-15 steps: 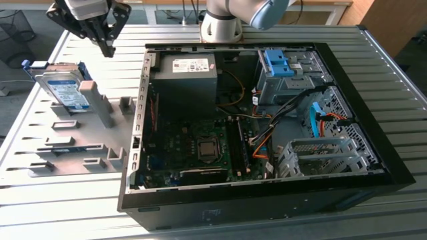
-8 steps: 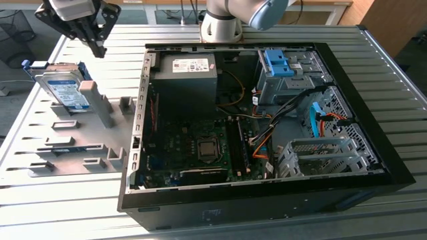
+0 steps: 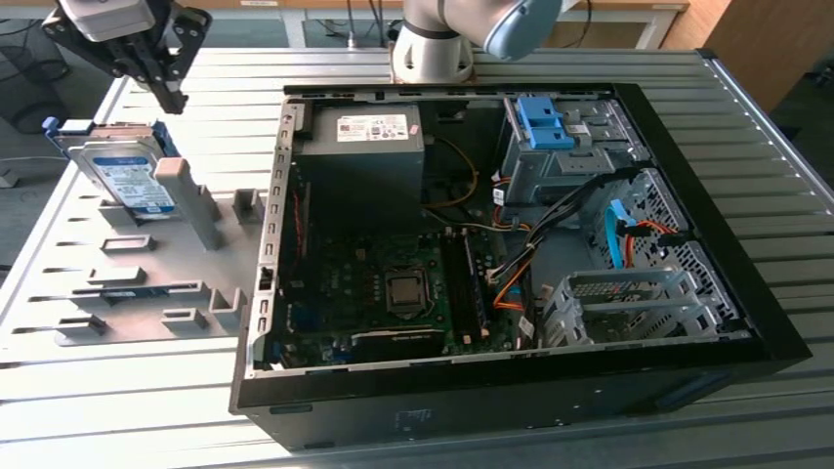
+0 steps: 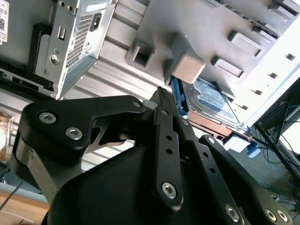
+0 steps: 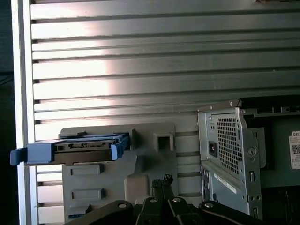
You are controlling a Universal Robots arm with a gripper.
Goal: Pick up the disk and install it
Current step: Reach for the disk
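1. Disk (image 3: 124, 176) stands on edge, leaning, in grey holder tray (image 3: 183, 256), on the exterior view's left of the open computer case (image 3: 775, 327).
2. Gripper (image 3: 170, 96) hangs above it, apart; fingers pressed together, nothing held.
3. Risk: closed tips would strike the disk's top edge instead of straddling it. Tall grey post (image 3: 189, 210) just beside could snag a finger.
4. Count: one disk, one gripper, one tray, one case, one bare blue bracket (image 3: 545, 122).

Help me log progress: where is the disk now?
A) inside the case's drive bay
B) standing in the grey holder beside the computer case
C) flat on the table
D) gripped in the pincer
B: the disk leans in the grey holder outside the computer case; the pincer nearby is empty.
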